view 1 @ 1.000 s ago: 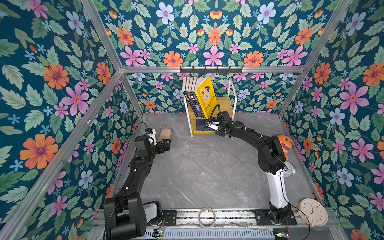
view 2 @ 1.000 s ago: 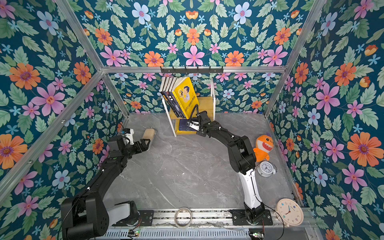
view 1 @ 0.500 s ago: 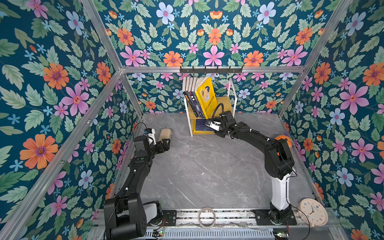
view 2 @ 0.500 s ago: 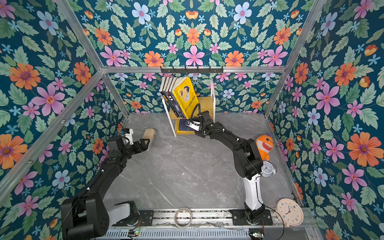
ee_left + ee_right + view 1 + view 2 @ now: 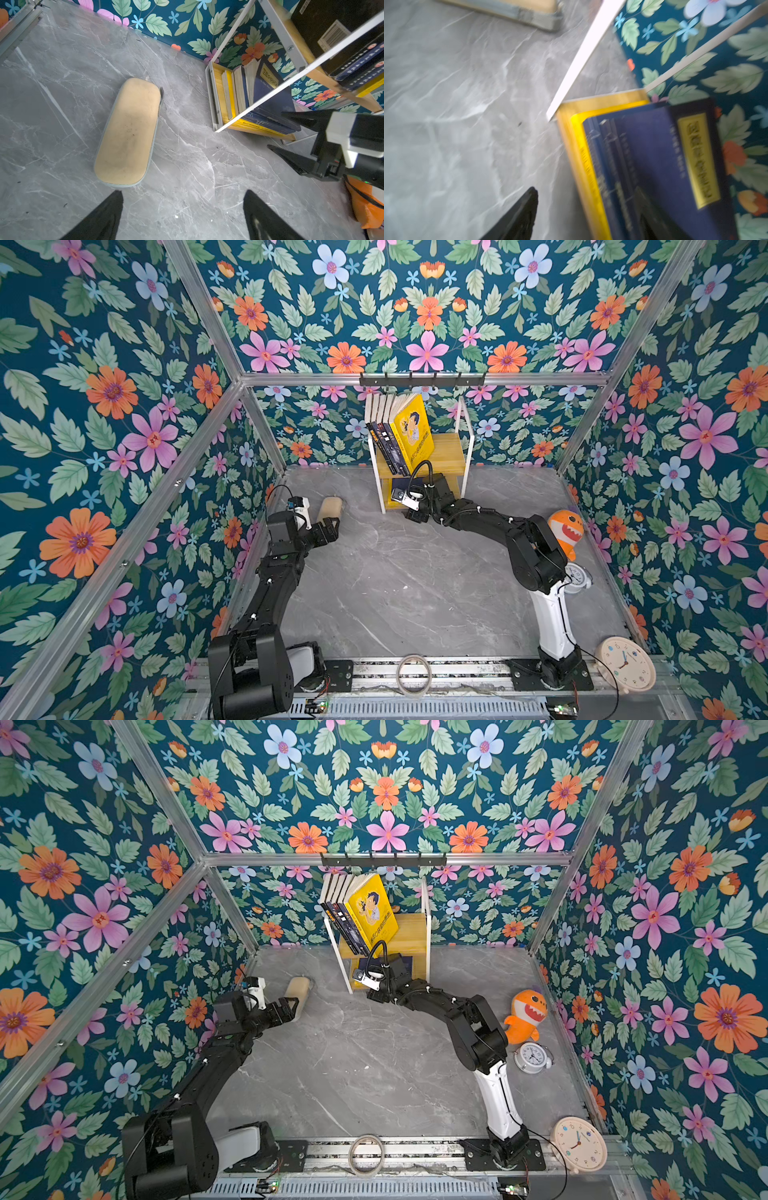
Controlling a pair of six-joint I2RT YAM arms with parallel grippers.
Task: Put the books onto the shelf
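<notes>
The shelf stands against the back wall. On its top tier several dark books lean beside a yellow book. More books, navy and yellow, stand on the lower tier. My right gripper is open at the front of that lower tier. One finger lies over the navy spines, the other over the floor, and nothing is gripped. My left gripper hangs open and empty over the floor at the left.
A tan case lies just ahead of the left gripper. An orange shark plush, an alarm clock and a round clock sit along the right wall. A tape roll lies on the front rail. A black hook rail hangs above the shelf.
The right jaws have opened at the lower-tier books, and that arm's gripper has shifted a little to the left. The left arm has stayed put.
</notes>
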